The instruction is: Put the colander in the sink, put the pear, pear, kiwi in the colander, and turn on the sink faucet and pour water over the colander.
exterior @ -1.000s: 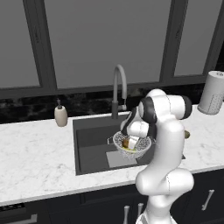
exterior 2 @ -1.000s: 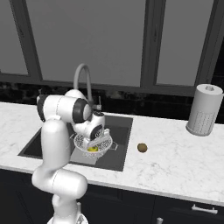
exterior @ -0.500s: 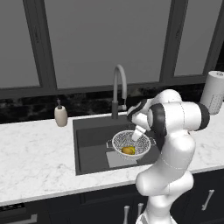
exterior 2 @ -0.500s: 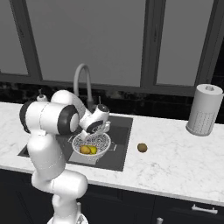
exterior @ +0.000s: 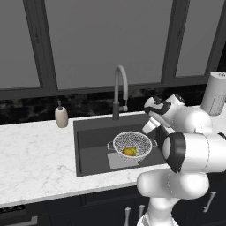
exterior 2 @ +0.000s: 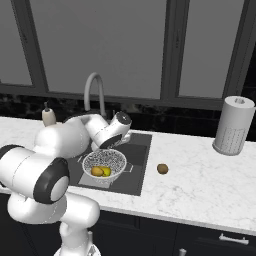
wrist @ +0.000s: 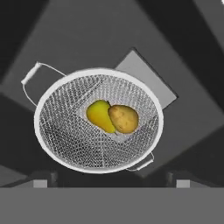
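Your pincer [exterior 2: 128,140] hangs above the back right part of the sink [exterior 2: 141,165], looking down into it. Whether its tips [wrist: 40,183] stand apart or together you cannot tell from these views; in the hand view only two blurred stubs rise at the bottom edge, nothing showing between them.

Directly below the pincer sits the colander [wrist: 98,120], upright on the sink floor, partly over the lighter grey square patch [wrist: 151,78]. Inside it, at the bottom of the mesh, two things lie touching: the yellow pear [wrist: 99,115] and the brown potato [wrist: 124,119].

The kiwi [exterior 2: 162,169] rests on the white marble counter [exterior 2: 210,180], off to the pincer's right in the right base view, just beyond the sink's right rim and well apart from the colander.

Behind the pincer's reach, at the back edge of the basin, stands the sink faucet [exterior: 120,92], its arched spout over the basin. A beige soap dispenser [exterior: 61,116] stands beyond the sink's far left corner, and a paper towel roll [exterior 2: 232,125] stands far right on the counter.
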Controlling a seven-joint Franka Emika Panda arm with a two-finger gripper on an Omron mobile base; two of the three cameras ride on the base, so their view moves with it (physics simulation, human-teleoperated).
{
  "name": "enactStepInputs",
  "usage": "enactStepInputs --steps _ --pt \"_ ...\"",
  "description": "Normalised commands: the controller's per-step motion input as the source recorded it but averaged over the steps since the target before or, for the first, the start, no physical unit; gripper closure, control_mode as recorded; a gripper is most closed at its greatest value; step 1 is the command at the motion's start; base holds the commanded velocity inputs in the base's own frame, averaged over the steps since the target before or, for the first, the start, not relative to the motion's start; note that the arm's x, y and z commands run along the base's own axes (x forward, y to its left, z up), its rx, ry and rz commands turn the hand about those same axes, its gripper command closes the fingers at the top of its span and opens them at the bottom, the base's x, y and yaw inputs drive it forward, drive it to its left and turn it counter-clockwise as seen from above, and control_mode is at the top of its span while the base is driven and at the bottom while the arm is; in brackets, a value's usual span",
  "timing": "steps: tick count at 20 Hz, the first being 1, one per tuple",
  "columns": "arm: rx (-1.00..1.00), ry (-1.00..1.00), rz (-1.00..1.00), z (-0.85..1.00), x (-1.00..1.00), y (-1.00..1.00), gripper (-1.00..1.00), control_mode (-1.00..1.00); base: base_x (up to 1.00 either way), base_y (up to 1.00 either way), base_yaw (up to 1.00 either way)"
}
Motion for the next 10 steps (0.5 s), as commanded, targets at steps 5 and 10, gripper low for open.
enactStepInputs --steps 5,10 --pt "0.02 0.04 -0.11 1.0 -0.29 -0.5 -1.0 -1.0 0.0 0.0 0.0" --pt "0.02 0.11 -0.11 0.98 -0.25 -0.48 -1.0 -1.0 0.0 0.0 0.0"
